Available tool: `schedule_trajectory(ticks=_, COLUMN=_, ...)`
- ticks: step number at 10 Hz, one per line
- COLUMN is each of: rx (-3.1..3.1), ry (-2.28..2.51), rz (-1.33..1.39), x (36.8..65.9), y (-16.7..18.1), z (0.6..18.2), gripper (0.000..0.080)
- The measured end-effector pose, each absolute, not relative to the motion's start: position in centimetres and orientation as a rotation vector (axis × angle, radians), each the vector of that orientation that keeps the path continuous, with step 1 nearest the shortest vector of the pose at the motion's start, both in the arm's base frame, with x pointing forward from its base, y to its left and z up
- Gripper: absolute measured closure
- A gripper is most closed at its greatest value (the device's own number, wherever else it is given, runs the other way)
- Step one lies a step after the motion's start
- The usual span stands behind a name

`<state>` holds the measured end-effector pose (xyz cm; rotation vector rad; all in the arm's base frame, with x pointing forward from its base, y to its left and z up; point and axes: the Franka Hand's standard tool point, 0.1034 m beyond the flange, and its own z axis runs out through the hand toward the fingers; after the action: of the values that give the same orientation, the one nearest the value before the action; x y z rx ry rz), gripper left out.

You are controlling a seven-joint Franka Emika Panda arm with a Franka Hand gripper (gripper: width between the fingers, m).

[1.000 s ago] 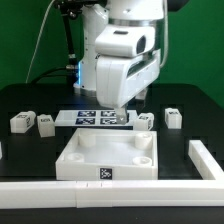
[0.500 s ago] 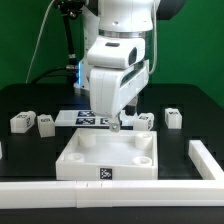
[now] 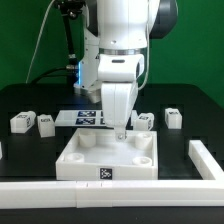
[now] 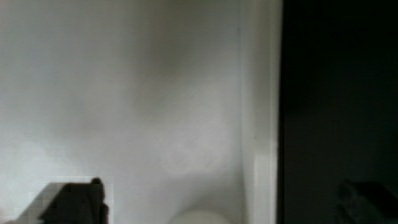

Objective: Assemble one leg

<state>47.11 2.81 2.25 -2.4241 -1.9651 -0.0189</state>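
Note:
Four small white legs with tags lie on the black table: two at the exterior view's left (image 3: 22, 122) (image 3: 45, 123) and two at its right (image 3: 146, 121) (image 3: 173, 118). My gripper (image 3: 120, 131) points straight down over the back edge of the large white square tray-like piece (image 3: 108, 160), between the two pairs and apart from all the legs. In the wrist view the gripper (image 4: 222, 205) is open and empty. Its dark fingertips (image 4: 71, 200) stand wide apart over the blurred white surface of the piece (image 4: 160, 100), beside black table.
The marker board (image 3: 88, 118) lies behind the tray-like piece, partly hidden by the arm. A long white rail (image 3: 110, 190) runs along the front edge and another white bar (image 3: 205, 158) lies at the exterior view's right.
The wrist has turned and the gripper has come forward and down, from above the marker board to the back edge of the tray-like piece. The legs have not moved.

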Motion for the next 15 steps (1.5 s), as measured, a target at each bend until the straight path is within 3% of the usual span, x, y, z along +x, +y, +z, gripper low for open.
schedule_trajectory(ticks=2, rx=-2.431, ry=-1.943, rz=-0.011, x=47.18, y=2.45, z=1.30, gripper=0.0150)
schedule_trajectory(ticks=4, rx=-2.458, ry=-1.917, rz=-0.022, x=47.38, y=2.46, z=1.46, gripper=0.0150)
schedule_trajectory(ticks=5, rx=-2.457, ry=-1.916, rz=-0.019, x=47.33, y=2.46, z=1.39, gripper=0.0240)
schedule_trajectory(ticks=6, rx=-2.457, ry=-1.916, rz=-0.019, x=47.32, y=2.46, z=1.39, gripper=0.0240)
schedule_trajectory(ticks=8, rx=-2.457, ry=-1.916, rz=-0.019, x=47.32, y=2.46, z=1.39, gripper=0.0599)
schedule_trajectory(ticks=9, rx=-2.457, ry=-1.916, rz=-0.019, x=47.31, y=2.46, z=1.39, gripper=0.0599)
schedule_trajectory(ticks=10, rx=-2.457, ry=-1.916, rz=-0.019, x=47.33, y=2.46, z=1.40, gripper=0.0743)
schedule_trajectory(ticks=15, rx=-2.457, ry=-1.916, rz=-0.019, x=47.33, y=2.45, z=1.40, gripper=0.0742)
